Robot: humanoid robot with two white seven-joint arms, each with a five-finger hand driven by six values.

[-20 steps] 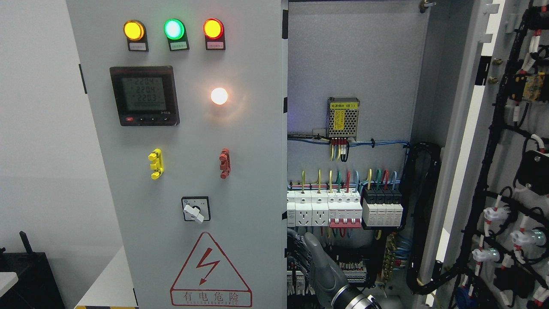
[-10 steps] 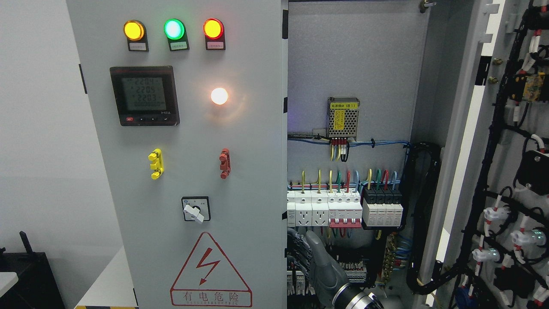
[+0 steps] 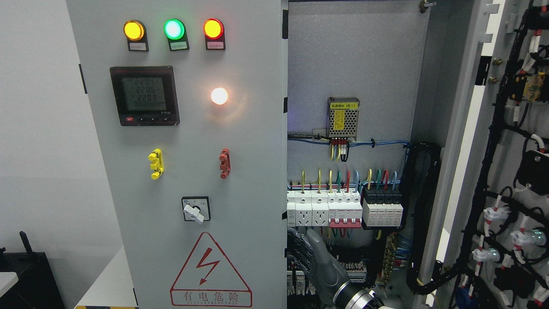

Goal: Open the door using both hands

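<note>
While the right hand [image 3: 316, 262] sits low by the shut left door's [image 3: 193, 171] edge, its grip cannot be told. With the right door [image 3: 505, 176] open, breakers [image 3: 343, 210] just behind could be snagged.

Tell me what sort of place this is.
Probably an industrial electrical room or a training lab. An electrical cabinet stands with its left door shut, carrying indicator lamps and a digital meter; the right side is open on breakers and wiring. A robot hand reaches in low.
</note>
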